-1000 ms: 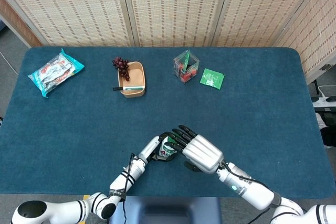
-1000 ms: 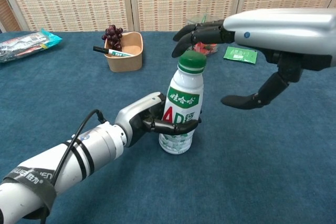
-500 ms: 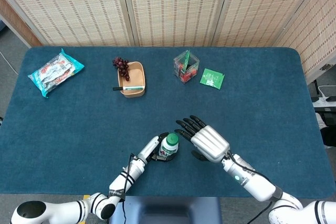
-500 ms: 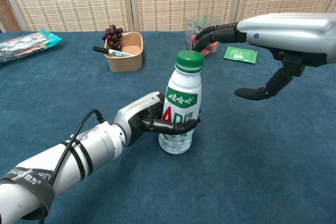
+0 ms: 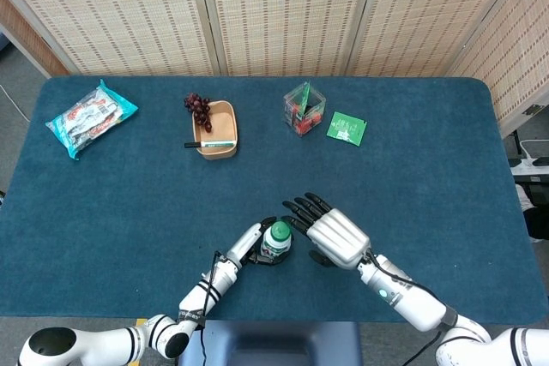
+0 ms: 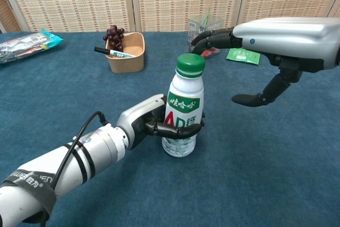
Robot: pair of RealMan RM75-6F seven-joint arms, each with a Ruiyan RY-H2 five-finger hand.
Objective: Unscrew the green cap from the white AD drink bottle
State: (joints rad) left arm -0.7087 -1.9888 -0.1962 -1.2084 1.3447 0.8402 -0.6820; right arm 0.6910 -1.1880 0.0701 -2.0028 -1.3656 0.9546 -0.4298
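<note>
Two hands of mine meet at the near edge of the blue table [image 5: 429,169] in the head view. My left hand [image 5: 254,244] wraps the white AD drink bottle [image 5: 276,242], which stands upright with its green cap [image 5: 278,231] on. My right hand [image 5: 330,233] hangs just beside the cap, fingers spread, holding nothing. Farther back sit a wooden bowl [image 5: 218,129] with grapes [image 5: 198,109], a snack bag [image 5: 90,117] and a green packet [image 5: 346,128].

From the chest view, my left hand [image 6: 151,124] has its dark fingers [image 6: 178,128] clamped round the bottle's [image 6: 182,115] lower body. The cap [image 6: 190,65] is untouched; my right hand [image 6: 265,51] hovers to its right, fingers apart, thumb hanging low.
</note>
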